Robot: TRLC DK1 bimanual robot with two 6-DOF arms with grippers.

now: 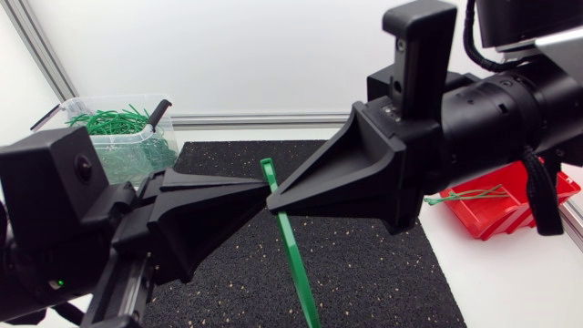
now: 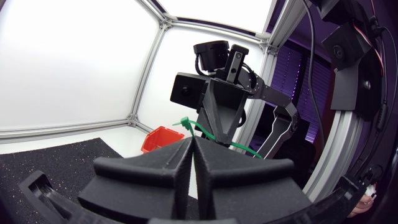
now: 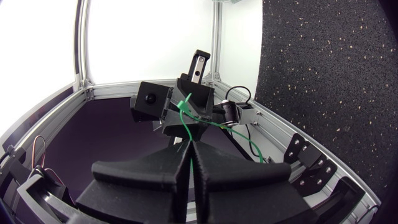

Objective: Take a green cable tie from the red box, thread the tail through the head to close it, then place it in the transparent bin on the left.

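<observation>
The green cable tie is out of the red box and held in the air above the black mat, its head uppermost and its long strap bent round into a loop toward the mat's near edge; the tail is at or through the head. The left end effector and the right end effector meet tip to tip over the mat, just below the tie's head; each has its fingers pressed together, and each seems to pinch the strap, though the left one's hold is less plain than the right's. The red box sits on the desk just off the mat's right edge, with at least one more green tie in it; the transparent bin stands at the mat's far left corner, already holding a heap of green ties. The pick is done; left are drawing the tail through the head and carrying the closed tie to the bin.
</observation>
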